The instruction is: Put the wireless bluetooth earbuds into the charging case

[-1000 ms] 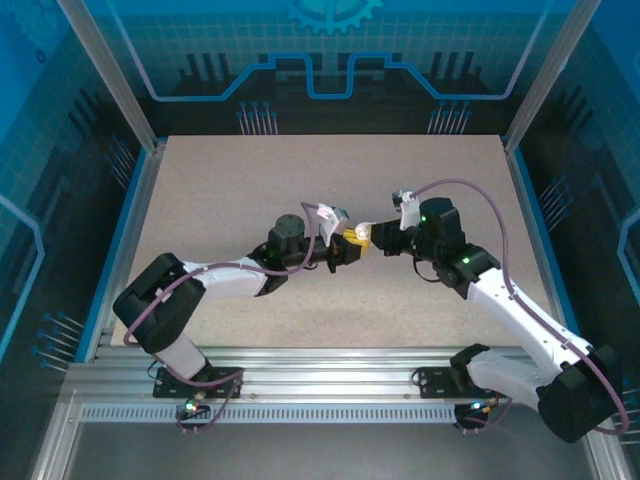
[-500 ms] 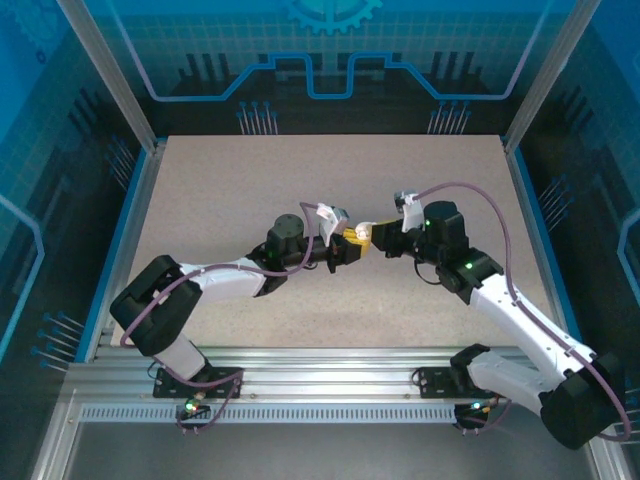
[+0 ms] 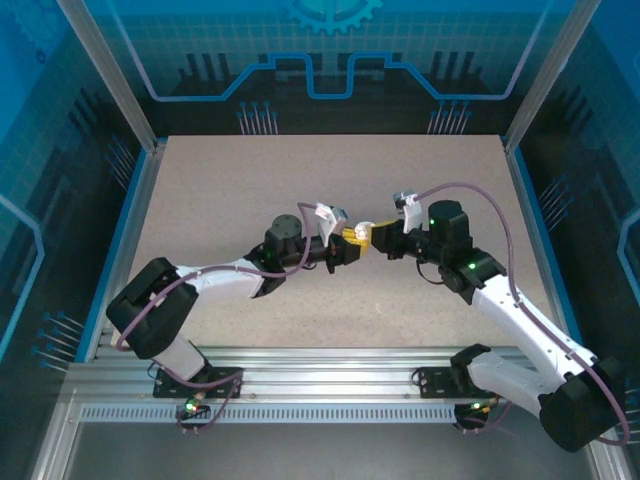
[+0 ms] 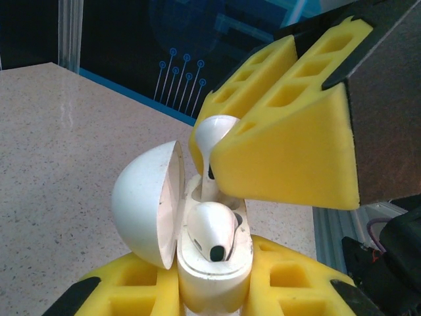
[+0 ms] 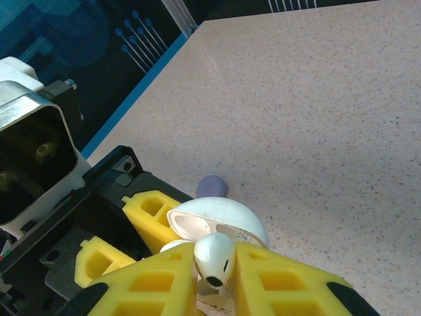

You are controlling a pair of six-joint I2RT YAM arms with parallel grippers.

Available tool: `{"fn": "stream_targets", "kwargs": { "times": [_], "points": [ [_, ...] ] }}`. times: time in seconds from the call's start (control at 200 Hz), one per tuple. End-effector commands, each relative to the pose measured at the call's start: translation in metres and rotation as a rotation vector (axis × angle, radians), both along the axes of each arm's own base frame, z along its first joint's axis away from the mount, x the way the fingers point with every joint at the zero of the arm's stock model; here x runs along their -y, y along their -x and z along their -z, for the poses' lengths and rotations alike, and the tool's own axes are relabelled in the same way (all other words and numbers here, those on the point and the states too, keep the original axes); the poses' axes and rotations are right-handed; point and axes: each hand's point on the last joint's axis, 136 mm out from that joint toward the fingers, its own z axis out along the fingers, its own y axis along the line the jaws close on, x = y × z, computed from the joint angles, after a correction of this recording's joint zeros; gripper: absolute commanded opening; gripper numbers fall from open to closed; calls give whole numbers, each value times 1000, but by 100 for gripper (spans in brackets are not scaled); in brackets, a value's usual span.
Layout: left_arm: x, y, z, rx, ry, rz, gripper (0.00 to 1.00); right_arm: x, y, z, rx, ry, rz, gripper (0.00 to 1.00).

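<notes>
Left wrist view: right gripper (image 4: 212, 143) pinches a white earbud (image 4: 217, 128), stem near upright, tip down into the open charging case (image 4: 150, 201) pinched by left gripper (image 4: 209, 297).

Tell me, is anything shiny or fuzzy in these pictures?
Left wrist view: a pale sheen lies on the table, and the white earbud in the open case glints. Right wrist view: the right claw's yellow pads look soft. Top view: blue light tints the walls.
</notes>
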Motion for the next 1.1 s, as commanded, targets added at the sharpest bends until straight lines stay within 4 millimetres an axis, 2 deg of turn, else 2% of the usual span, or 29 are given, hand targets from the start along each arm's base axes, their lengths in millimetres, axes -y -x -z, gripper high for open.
{"fn": "stream_targets", "kwargs": {
  "times": [0.0,0.485,1.095],
  "points": [
    [-3,6,-51,159,110,7,16,-2,15,18,-83,14,-65,20],
    [-3,12,-54,188,110,35,16,5,8,28,-150,56,-21,22],
    [-4,27,-59,318,91,62,16,-4,16,6,-99,-60,-138,22]
  ]
}}
